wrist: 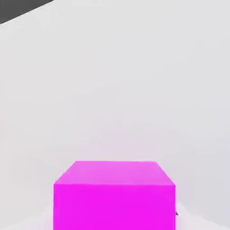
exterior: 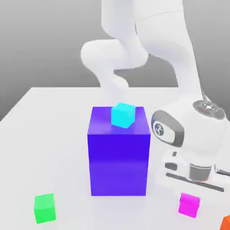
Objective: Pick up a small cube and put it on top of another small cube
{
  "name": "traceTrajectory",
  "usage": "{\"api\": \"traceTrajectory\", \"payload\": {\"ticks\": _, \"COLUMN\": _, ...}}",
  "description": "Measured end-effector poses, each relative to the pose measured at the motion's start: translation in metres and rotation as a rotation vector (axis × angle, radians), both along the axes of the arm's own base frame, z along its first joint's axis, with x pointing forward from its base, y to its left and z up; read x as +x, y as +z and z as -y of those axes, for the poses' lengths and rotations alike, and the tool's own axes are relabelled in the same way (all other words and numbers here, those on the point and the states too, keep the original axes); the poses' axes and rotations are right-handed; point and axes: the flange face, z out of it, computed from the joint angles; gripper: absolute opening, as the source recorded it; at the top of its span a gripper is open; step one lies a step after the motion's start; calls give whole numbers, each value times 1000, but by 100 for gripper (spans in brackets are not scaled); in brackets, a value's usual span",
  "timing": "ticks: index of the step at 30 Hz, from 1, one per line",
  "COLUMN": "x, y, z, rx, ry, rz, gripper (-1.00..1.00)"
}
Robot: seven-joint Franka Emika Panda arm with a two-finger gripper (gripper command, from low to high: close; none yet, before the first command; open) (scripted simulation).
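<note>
The small cube (exterior: 188, 205) is bright magenta-pink and rests on the white table at the front of the exterior view's right. My gripper (exterior: 189, 200) comes straight down onto it from the white hand above and is shut on the small cube. In the hand view the small cube (wrist: 114, 197) looms close, with bare table beyond it. A cyan small cube (exterior: 122, 115) sits on top of the large blue-violet block (exterior: 119, 161). On the table at the front left lies a green small cube (exterior: 45, 208).
The tall blue-violet block stands just left of my hand, close to the arm's wrist. An orange cube (exterior: 226, 223) shows at the bottom right corner. The arm's base and links rise behind the block. White table (exterior: 40, 134) stretches to the left.
</note>
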Motion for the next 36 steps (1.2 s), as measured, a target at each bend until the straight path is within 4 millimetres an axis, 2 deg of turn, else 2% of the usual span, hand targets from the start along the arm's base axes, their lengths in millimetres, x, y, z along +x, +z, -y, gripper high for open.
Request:
{"api": "traceTrajectory", "payload": {"ticks": 5, "x": 0, "y": 54, "z": -2, "rx": 1, "ry": 12, "rz": 1, "gripper": -100}}
{"api": "traceTrajectory", "payload": {"ticks": 6, "x": 2, "y": 59, "z": -4, "rx": 5, "ry": 43, "rz": 4, "gripper": -100}}
{"api": "traceTrajectory", "payload": {"ticks": 7, "x": 9, "y": 63, "z": 7, "rx": 5, "ry": 47, "rz": 5, "gripper": -100}}
{"api": "traceTrajectory", "payload": {"ticks": 8, "x": 18, "y": 67, "z": 25, "rx": 3, "ry": 35, "rz": 6, "gripper": -100}}
{"api": "traceTrajectory", "payload": {"ticks": 11, "x": 44, "y": 77, "z": 98, "rx": -6, "ry": -35, "rz": 7, "gripper": -100}}
{"api": "traceTrajectory", "payload": {"ticks": 15, "x": 56, "y": 89, "z": 197, "rx": -11, "ry": -161, "rz": 4, "gripper": -100}}
{"api": "traceTrajectory", "payload": {"ticks": 18, "x": 50, "y": 99, "z": 271, "rx": -9, "ry": -259, "rz": 3, "gripper": -100}}
{"api": "traceTrajectory", "payload": {"ticks": 20, "x": 39, "y": 104, "z": 321, "rx": -6, "ry": -342, "rz": 3, "gripper": -100}}
{"api": "traceTrajectory", "payload": {"ticks": 22, "x": 27, "y": 91, "z": 370, "rx": -2, "ry": -437, "rz": 0, "gripper": -100}}
{"api": "traceTrajectory", "payload": {"ticks": 24, "x": 20, "y": 66, "z": 390, "rx": -1, "ry": -475, "rz": -1, "gripper": -100}}
{"api": "traceTrajectory", "payload": {"ticks": 25, "x": 19, "y": 55, "z": 393, "rx": -2, "ry": -481, "rz": -1, "gripper": 100}}
{"api": "traceTrajectory", "payload": {"ticks": 30, "x": 19, "y": 55, "z": 393, "rx": -2, "ry": -481, "rz": -1, "gripper": 100}}
{"api": "traceTrajectory", "payload": {"ticks": 31, "x": 18, "y": 49, "z": 394, "rx": -2, "ry": -484, "rz": -2, "gripper": 100}}
{"api": "traceTrajectory", "payload": {"ticks": 32, "x": 18, "y": 53, "z": 395, "rx": -2, "ry": -485, "rz": -2, "gripper": 100}}
{"api": "traceTrajectory", "payload": {"ticks": 36, "x": 18, "y": 99, "z": 396, "rx": -2, "ry": -487, "rz": -2, "gripper": 100}}
